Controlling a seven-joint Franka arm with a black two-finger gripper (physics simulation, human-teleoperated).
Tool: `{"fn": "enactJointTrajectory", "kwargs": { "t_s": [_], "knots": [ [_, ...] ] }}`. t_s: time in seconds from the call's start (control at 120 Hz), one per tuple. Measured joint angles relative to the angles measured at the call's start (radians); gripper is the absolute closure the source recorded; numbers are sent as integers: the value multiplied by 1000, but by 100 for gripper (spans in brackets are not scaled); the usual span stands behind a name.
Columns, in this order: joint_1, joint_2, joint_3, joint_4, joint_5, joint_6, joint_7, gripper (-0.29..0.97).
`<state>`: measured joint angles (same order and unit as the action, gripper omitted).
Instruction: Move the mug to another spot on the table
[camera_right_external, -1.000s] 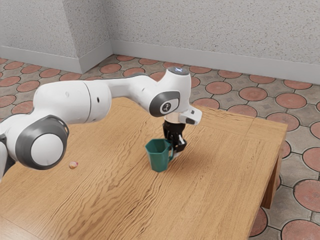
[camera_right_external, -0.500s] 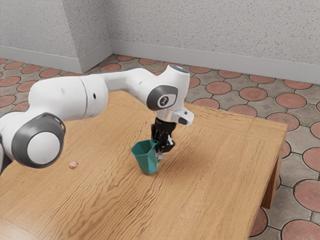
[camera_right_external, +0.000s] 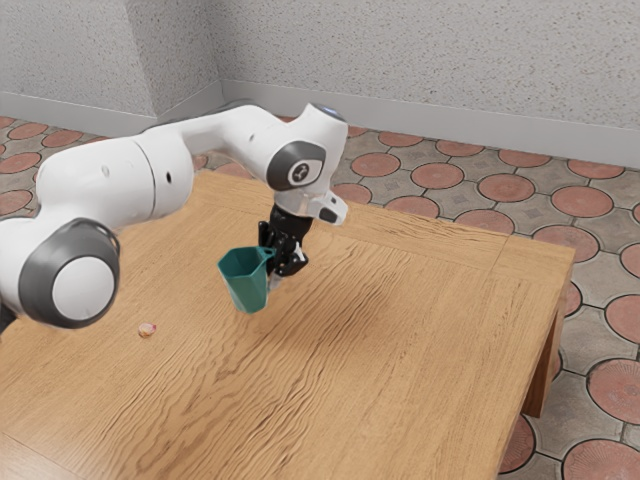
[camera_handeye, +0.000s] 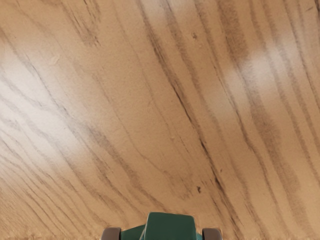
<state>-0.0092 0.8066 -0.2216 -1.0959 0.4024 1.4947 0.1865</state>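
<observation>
One mug (camera_right_external: 245, 282) | gripped in claw (camera_right_external: 282, 268) | hangs tilted at claw's side toward exterior view's left

wooden table (camera_right_external: 420, 330) bearing small pinkish bit (camera_right_external: 147, 329)

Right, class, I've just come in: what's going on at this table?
A white robot arm is handling a green mug. Its black gripper is shut on the mug's side nearest the arm's hand, and the wrist view shows the green pinched between the two pads. The mug is over the far left part of the wooden table in the exterior view. It is hard to tell whether it hangs just clear of the top. A small pinkish thing lies apart, nearer the arm's base.
</observation>
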Motion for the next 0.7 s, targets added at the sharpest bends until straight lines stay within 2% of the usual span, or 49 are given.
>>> {"fn": "enactJointTrajectory", "kwargs": {
  "t_s": [0.5,0.7],
  "knots": [
    [79,61,1,-13,-68,46,0,59],
    [80,68,-1,-17,-89,85,-1,26]
  ]
}}
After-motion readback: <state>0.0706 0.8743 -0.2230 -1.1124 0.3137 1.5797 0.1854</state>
